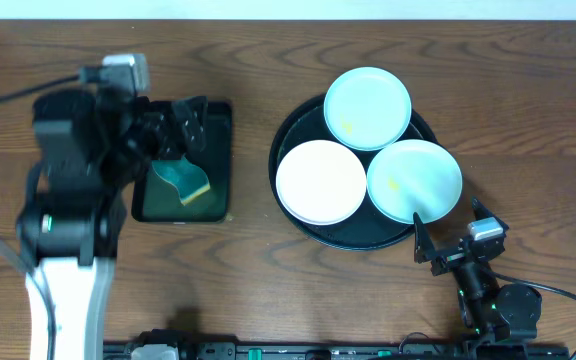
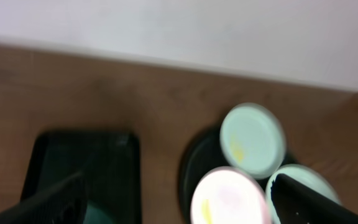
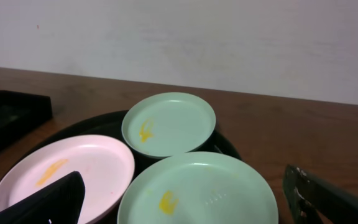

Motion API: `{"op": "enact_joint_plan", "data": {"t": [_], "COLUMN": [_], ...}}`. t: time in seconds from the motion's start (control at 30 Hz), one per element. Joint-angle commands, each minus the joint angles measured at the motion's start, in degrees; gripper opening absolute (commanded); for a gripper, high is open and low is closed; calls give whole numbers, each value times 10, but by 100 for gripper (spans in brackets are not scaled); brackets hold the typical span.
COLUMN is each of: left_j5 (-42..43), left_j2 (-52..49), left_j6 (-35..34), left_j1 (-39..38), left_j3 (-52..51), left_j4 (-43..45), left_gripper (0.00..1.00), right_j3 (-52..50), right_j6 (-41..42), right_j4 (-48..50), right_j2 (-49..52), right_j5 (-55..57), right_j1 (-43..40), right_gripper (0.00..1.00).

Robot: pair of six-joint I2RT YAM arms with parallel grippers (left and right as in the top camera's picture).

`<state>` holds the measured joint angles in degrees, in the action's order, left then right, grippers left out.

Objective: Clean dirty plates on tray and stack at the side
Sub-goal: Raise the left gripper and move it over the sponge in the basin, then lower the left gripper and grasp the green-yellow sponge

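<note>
3 plates (image 1: 321,181); tray (image 1: 290,125) prob. mostly covered

Three plates (image 1: 320,182) on tray (image 1: 353,236) (sponge (image 1: 190,180) in second tray (image 1: 218,150), left)

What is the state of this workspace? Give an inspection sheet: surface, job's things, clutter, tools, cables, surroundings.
Surface: wooden table, brown grain, bare around the trays.
Job's things: black tray holds three plates side by side: white plate, far mint plate and near mint plate. Each has a yellow smear. None is stacked.
Clutter: green tray holding a sponge.
Tools: left tool open above the green tray; right tool open at the black tray's near edge. Both are empty.
Cables: black cable leads to the left arm; second cable lies by the right arm.
Surroundings: pale wall behind the table.
</note>
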<state>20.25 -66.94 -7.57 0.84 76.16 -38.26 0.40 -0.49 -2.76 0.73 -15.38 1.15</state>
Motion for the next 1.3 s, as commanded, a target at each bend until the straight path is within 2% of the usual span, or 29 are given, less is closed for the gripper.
{"op": "enact_joint_plan", "data": {"t": [0.0, 0.1, 0.2, 0.33, 0.43, 0.5, 0.67, 0.83, 1.1, 1.27], "left_j5": [-87, -143, -173, -169, -168, -149, -91, -94, -108, -123], "left_j2": [-85, -186, -260, -315, -359, -388, -460, -516, -553, -553], "left_j6": [-49, -56, -48, -63, -160, -201, -201, -163, -187, -174], "left_j1": [1, 9, 17, 28, 48, 64, 83, 67, 78, 95], "left_j3": [89, 198, 263, 262, 262, 262, 261, 260, 246, 244], "left_j4": [-75, -196, -256, -259, -271, -282, -310, -319, -294, -322], "left_gripper": [94, 94, 94, 94, 94, 94, 94, 94, 94, 94], "right_j3": [-1, -1, -1, -1, -1, -1, -1, -1, -1, -1], "right_j6": [-4, -4, -4, -4, -4, -4, -4, -4, -4, -4], "right_j4": [-3, -3, -3, -3, -3, -3, -3, -3, -3, -3], "right_j2": [-1, -1, -1, -1, -1, -1, -1, -1, -1, -1], "right_j5": [4, 4, 4, 4, 4, 4, 4, 4, 4, 4], "right_j1": [7, 7, 7, 7, 7, 7, 7, 7, 7, 7], "right_gripper": [99, 99, 99, 99, 99, 99, 99, 99, 99, 99]}}
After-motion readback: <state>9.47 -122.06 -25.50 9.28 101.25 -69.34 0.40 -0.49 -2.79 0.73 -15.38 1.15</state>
